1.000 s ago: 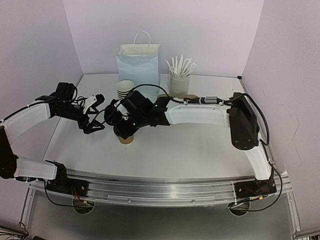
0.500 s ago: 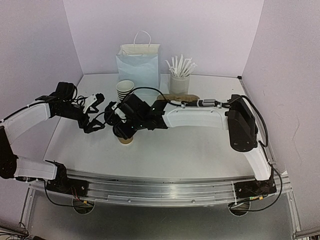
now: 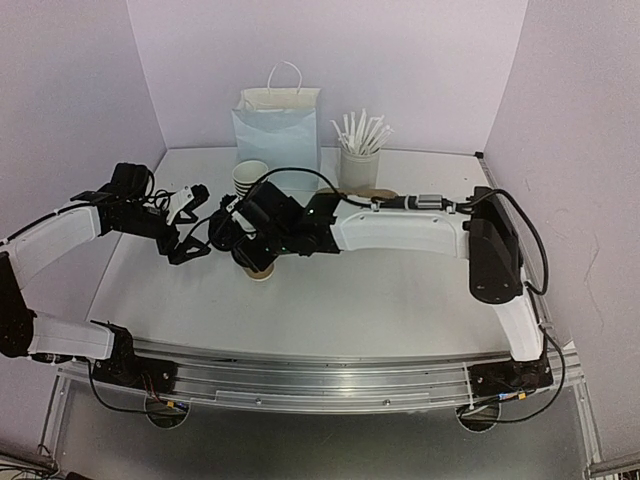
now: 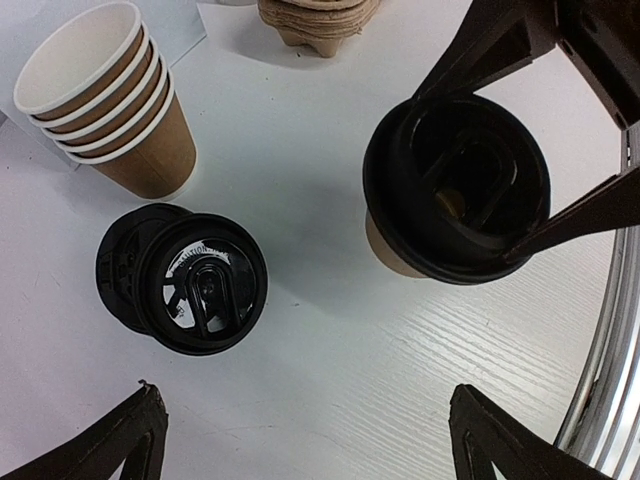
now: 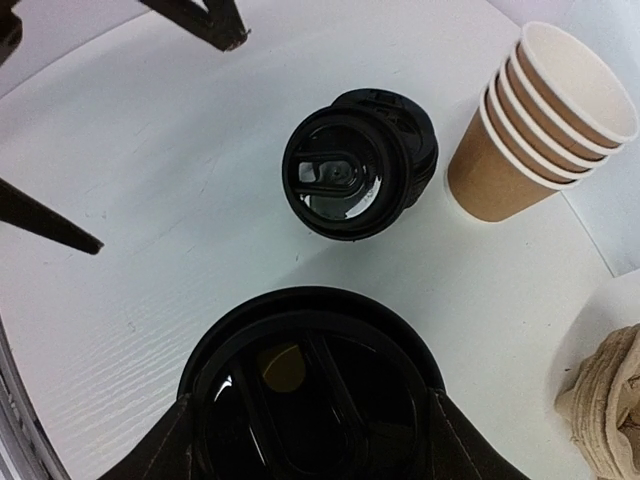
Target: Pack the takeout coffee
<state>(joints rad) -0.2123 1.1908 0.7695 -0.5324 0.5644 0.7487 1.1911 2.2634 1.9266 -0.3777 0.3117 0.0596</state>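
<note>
cup (image 4: 384,258) mostly hidden under black lid (image 4: 418,232), carrier (image 4: 318,20) cut off

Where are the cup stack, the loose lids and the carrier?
cup stack (image 4: 150,150): left wrist view, on its brown side.
loose lids (image 4: 203,297): left wrist view, middle of the top lid.
carrier (image 4: 318,20): left wrist view, its tan near wall.

The stacked cups (image 4: 100,110) are brown with white rims and white insides. The lid (image 4: 455,190) on the brown single cup (image 4: 385,255) is black, like the loose lids (image 4: 200,285). The carrier (image 4: 318,20) is tan, the table (image 4: 330,350) white.
</note>
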